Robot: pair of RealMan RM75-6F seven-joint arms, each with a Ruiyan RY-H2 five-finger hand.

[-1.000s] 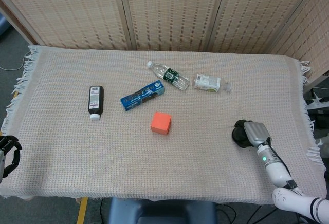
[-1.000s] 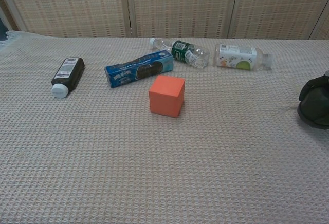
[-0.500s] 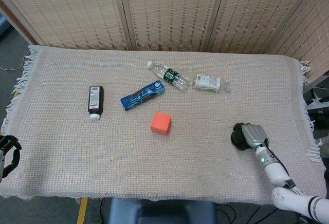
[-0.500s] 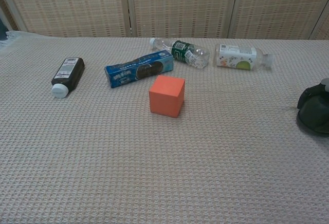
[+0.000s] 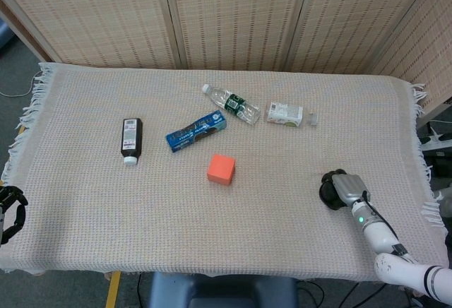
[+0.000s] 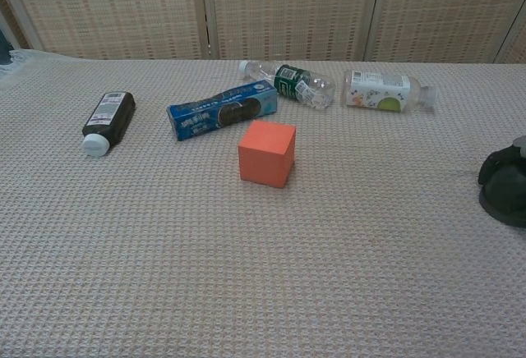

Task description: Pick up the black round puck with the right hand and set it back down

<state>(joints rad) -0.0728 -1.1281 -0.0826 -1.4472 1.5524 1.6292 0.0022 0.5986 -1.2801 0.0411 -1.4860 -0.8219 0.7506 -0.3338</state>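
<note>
One black round puck (image 5: 328, 189) under the right robot hand (image 5: 344, 188), fingers curled around it.

Cube (image 5: 221, 169) mid-table; cookie box (image 5: 195, 131) just behind it, to its left. Capped bottle (image 5: 131, 139) further left. Water bottle (image 5: 232, 103) behind box, small bottle (image 5: 289, 114) to its right. Puck (image 5: 328, 189) near right edge, under right hand (image 5: 346, 189). Left hand (image 5: 10, 212) off table's left-front corner.

woven cloth (image 5: 106, 195) (beige) carries orange cube (image 5: 221, 169); three bottles; puck (image 5: 329, 189).
</note>
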